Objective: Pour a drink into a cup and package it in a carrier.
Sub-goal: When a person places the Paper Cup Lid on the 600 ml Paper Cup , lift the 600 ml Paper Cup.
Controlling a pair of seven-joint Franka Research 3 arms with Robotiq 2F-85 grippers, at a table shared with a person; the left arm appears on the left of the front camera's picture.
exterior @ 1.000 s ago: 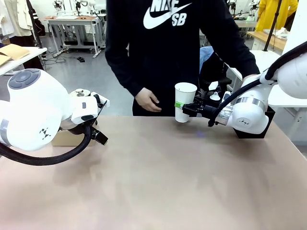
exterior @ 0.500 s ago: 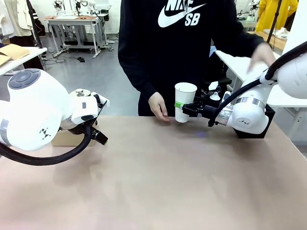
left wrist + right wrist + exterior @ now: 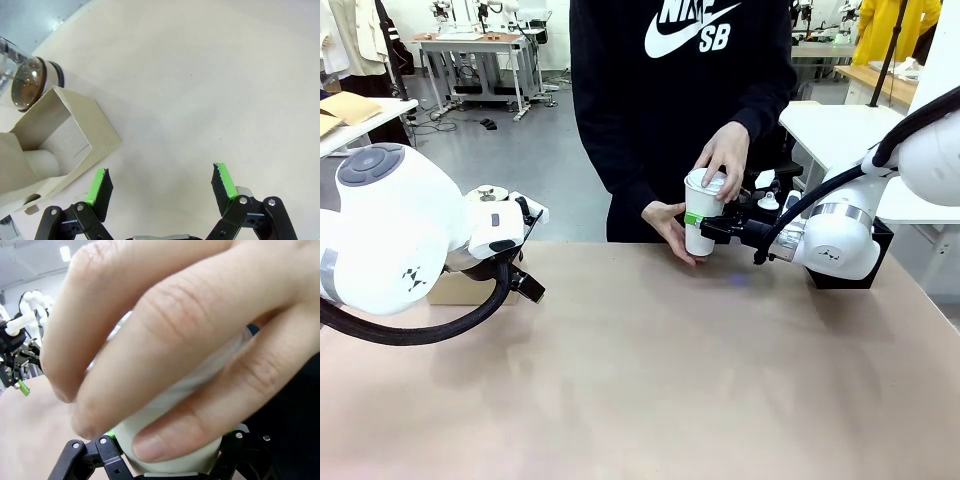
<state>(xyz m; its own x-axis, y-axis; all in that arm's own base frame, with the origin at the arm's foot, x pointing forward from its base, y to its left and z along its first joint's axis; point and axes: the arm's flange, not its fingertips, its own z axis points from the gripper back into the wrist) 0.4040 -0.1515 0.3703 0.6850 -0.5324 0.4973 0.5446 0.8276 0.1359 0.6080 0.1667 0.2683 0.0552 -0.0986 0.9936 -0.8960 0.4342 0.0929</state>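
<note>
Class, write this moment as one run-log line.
right tool: shut on cup | person's hand: on cup top | left tool: open, empty | carrier: beside carafe

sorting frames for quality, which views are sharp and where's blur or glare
Front view: even light, sharp, soft shadows on the table. Left wrist view: crisp, small glint on the carafe. Right wrist view: the person's hand, very close, is blurred over the cup.

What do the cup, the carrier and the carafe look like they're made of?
Cup: matte white, likely paper; plain, opaque, tapered wall.
Carrier: dull pale-brown cardboard; thin folded panels with creased edges.
Carafe: probably clear glossy glass; light glints on it, the brown drink shows through, and a dark band runs round it.
</note>
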